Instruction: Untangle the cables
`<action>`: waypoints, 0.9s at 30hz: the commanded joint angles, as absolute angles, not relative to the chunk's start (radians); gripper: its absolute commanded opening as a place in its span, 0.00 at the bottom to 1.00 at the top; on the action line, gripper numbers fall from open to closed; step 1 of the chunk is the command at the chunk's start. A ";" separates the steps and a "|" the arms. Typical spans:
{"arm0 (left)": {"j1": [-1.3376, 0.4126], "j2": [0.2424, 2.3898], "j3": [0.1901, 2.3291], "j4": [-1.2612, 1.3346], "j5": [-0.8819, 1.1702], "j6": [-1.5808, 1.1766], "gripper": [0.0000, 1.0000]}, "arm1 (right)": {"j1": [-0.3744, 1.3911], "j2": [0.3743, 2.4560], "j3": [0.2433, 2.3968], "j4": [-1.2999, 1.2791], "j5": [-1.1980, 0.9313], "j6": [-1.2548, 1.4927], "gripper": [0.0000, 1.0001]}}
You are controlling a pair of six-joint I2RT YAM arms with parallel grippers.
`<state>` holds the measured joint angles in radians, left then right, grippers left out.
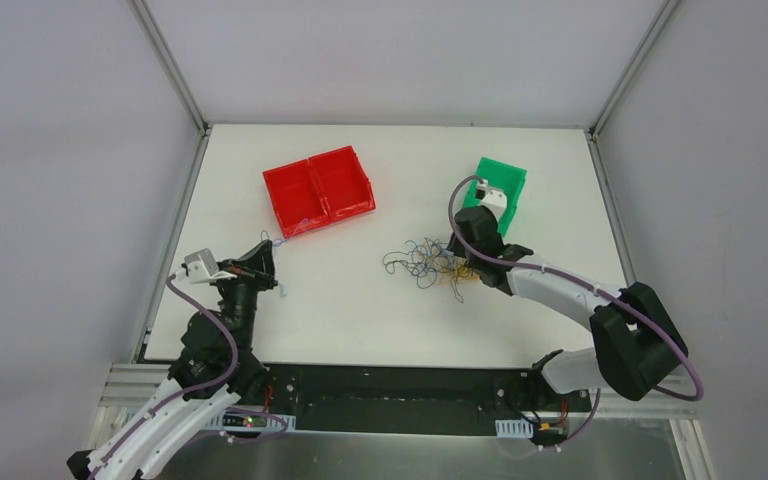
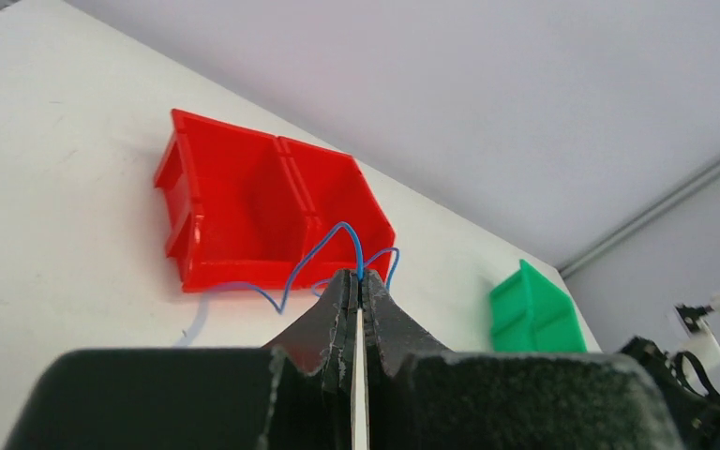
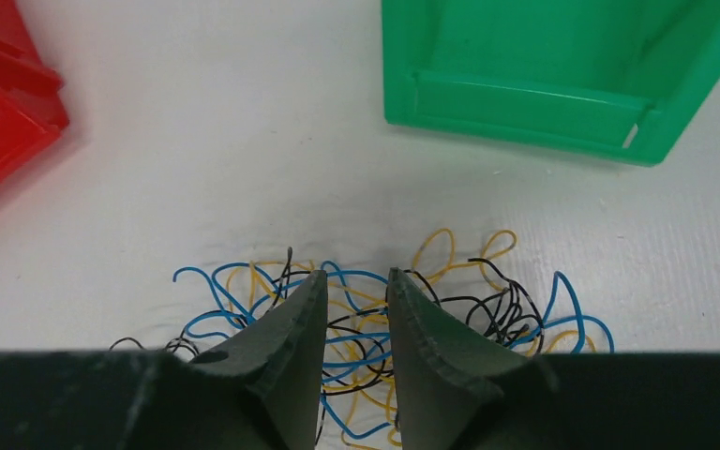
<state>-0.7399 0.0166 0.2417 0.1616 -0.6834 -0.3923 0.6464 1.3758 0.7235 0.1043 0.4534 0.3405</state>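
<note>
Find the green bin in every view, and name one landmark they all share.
Top external: the green bin sits upper right of centre.
Left wrist: the green bin is right of centre, in the lower half.
Right wrist: the green bin fills the top right, beyond the cable tangle.
Shared landmark: the red bin, left of the green bin in all three.

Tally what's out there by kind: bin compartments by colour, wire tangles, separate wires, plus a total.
Red compartments: 2
Green compartment: 1
Wire tangle: 1
Blue wire pinched in the left end effector: 1
Total: 5
</note>
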 commanded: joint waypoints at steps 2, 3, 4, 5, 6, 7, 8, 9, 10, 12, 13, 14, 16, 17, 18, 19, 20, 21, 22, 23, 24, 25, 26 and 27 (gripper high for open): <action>-0.744 0.048 0.252 0.149 -0.782 -0.427 0.00 | 0.614 1.382 0.763 0.025 0.412 0.416 0.33; -0.744 0.060 0.246 0.173 -0.746 -0.414 0.00 | 0.616 1.367 0.762 0.046 0.367 0.395 0.35; -0.744 0.073 0.242 0.196 -0.705 -0.401 0.00 | 0.624 1.351 0.752 0.079 0.320 0.373 0.37; -0.744 0.091 0.244 0.213 -0.667 -0.390 0.00 | 0.638 1.331 0.735 0.114 0.304 0.355 0.41; -0.744 0.111 0.251 0.224 -0.614 -0.377 0.00 | 0.656 1.310 0.712 0.147 0.303 0.337 0.45; -0.743 0.135 0.261 0.232 -0.577 -0.366 0.00 | 0.672 1.290 0.700 0.165 0.301 0.317 0.51; -0.744 0.161 0.273 0.239 -0.546 -0.360 0.00 | 0.684 1.271 0.692 0.175 0.306 0.301 0.56; -0.744 0.190 0.287 0.242 -0.516 -0.353 0.00 | 0.696 1.253 0.688 0.177 0.316 0.289 0.61; -0.744 0.219 0.299 0.247 -0.490 -0.345 0.00 | 0.703 1.232 0.681 0.178 0.323 0.280 0.64; -0.743 0.273 0.321 0.248 -0.462 -0.336 0.00 | 0.708 1.192 0.667 0.181 0.326 0.273 0.68; -0.744 0.294 0.329 0.247 -0.460 -0.334 0.00 | 0.707 1.172 0.659 0.183 0.327 0.273 0.69; -0.744 0.312 0.335 0.247 -0.465 -0.335 0.00 | 0.707 1.153 0.650 0.185 0.331 0.274 0.69; -0.744 0.333 0.339 0.249 -0.487 -0.343 0.00 | 0.707 1.118 0.633 0.199 0.336 0.271 0.71; -0.744 0.341 0.342 0.249 -0.506 -0.353 0.00 | 0.709 1.104 0.628 0.203 0.338 0.268 0.72; -0.744 0.348 0.349 0.250 -0.521 -0.364 0.00 | 0.707 1.090 0.625 0.203 0.342 0.265 0.72; -0.743 0.352 0.360 0.249 -0.524 -0.372 0.00 | 0.708 1.079 0.622 0.204 0.342 0.263 0.72; -0.743 0.358 0.375 0.250 -0.517 -0.374 0.00 | 0.708 1.064 0.618 0.204 0.344 0.262 0.73; -0.744 0.368 0.394 0.248 -0.514 -0.375 0.00 | 0.707 1.054 0.616 0.203 0.344 0.264 0.73; -0.744 0.382 0.416 0.246 -0.519 -0.380 0.00 | 0.708 1.045 0.612 0.204 0.345 0.264 0.74; -0.743 0.402 0.439 0.248 -0.532 -0.380 0.00 | 0.707 1.037 0.609 0.204 0.348 0.264 0.74; -0.744 0.422 0.476 0.250 -0.554 -0.370 0.00 | 0.707 1.029 0.606 0.205 0.350 0.266 0.74; -0.743 0.447 0.507 0.251 -0.575 -0.352 0.00 | 0.707 1.023 0.602 0.205 0.352 0.269 0.74; -0.744 0.470 0.532 0.248 -0.612 -0.343 0.00 | 0.707 1.014 0.598 0.206 0.355 0.270 0.74; -0.744 0.495 0.557 0.247 -0.650 -0.341 0.00 | 0.707 1.006 0.595 0.204 0.360 0.272 0.74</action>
<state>-0.7399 0.4297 0.4324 0.1993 -0.5373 -0.3584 0.7086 1.0489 0.6083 0.1688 0.3321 0.2790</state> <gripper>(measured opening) 0.011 0.740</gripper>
